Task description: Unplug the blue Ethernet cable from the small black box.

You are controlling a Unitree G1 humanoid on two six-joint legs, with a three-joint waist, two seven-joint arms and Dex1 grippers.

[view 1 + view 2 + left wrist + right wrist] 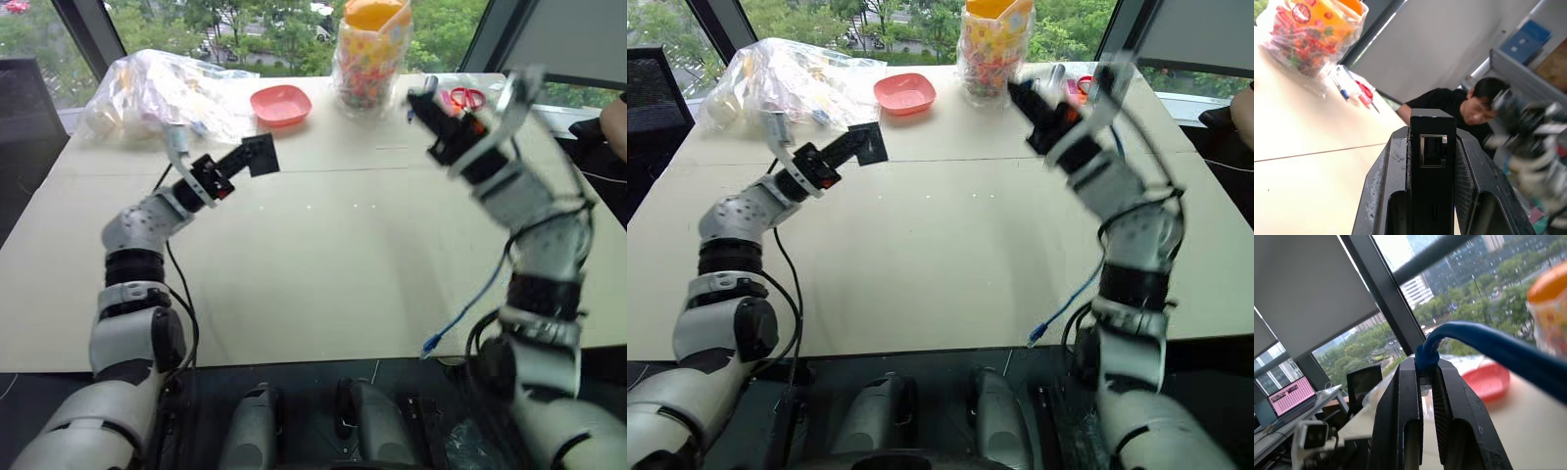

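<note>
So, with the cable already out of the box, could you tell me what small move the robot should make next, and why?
Probably lower the right gripper and set the blue cable down on the table. The left gripper holds the black box with its port empty, and the right one is shut on the cable's plug end, held apart from the box, so the unplugging looks done.

Mid-frame table [323, 264] bare, open for passage. Upper edge blocked: plastic bag [162, 93] upper left, pink bowl [281, 104], candy jar [370, 54] top ctr.
</note>
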